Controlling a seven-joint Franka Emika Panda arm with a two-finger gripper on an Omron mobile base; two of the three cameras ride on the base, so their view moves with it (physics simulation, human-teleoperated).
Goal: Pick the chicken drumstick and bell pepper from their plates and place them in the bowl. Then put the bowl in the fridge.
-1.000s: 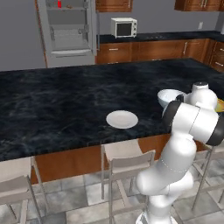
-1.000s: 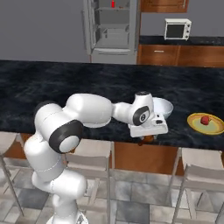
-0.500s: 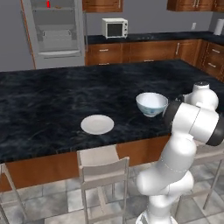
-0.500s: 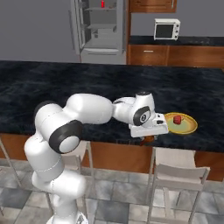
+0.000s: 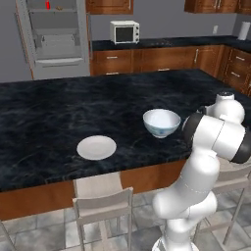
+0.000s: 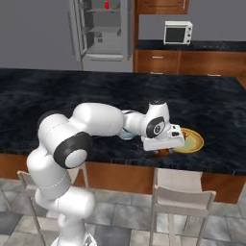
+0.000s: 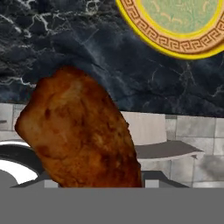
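Observation:
My gripper (image 6: 163, 150) is shut on the chicken drumstick (image 7: 83, 131), a dark brown lumpy piece that hangs at the counter's front edge and hides the fingertips in the hand view. Just to its right lies the yellow-orange plate (image 6: 191, 140), whose rim (image 7: 144, 35) also shows at the top of the hand view. The bell pepper is hidden. The white bowl (image 5: 162, 122) with a blue pattern stands left of my arm. A plain white plate (image 5: 96, 147) lies further left. The grey fridge (image 5: 54, 34) stands open at the back.
The dark marble counter (image 5: 73, 108) runs across both base views. Stools (image 6: 178, 202) stand below its front edge. A white microwave (image 5: 124, 32) sits on the back counter. A red bottle (image 6: 106, 5) stands on the fridge's top shelf.
The whole picture has shifted: the base has driven to the right, so the bowl and plates slide left in the views. The gripper keeps its hold on the drumstick.

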